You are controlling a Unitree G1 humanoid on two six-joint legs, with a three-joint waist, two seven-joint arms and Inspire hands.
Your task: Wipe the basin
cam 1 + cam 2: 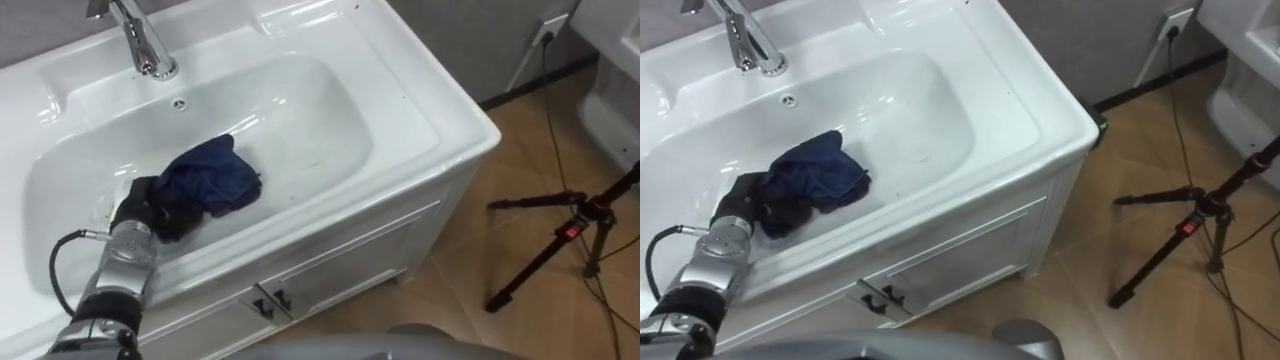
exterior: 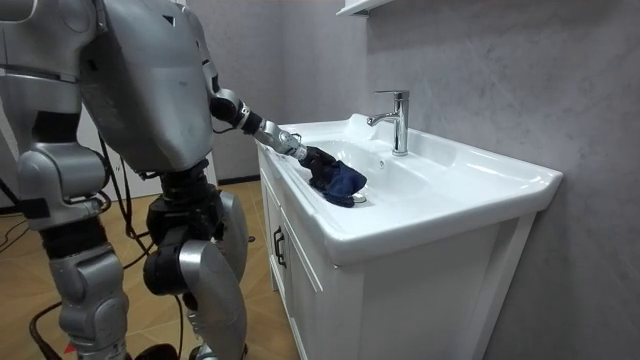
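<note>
Where it lies bunched on the floor of the basin (image 1: 320,120), the blue cloth (image 1: 215,175) has its long axis left to right, free end pointing toward the bowl's middle. The left hand (image 1: 148,208) meets its left end. Fingers are buried in folds, so the grip is unreadable, possibly clutching. The faucet (image 1: 145,45) is cut off at the top.

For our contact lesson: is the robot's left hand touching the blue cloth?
Touching. The left eye view shows the blue cloth lying over the front of the left hand, no gap, inside the basin.
</note>
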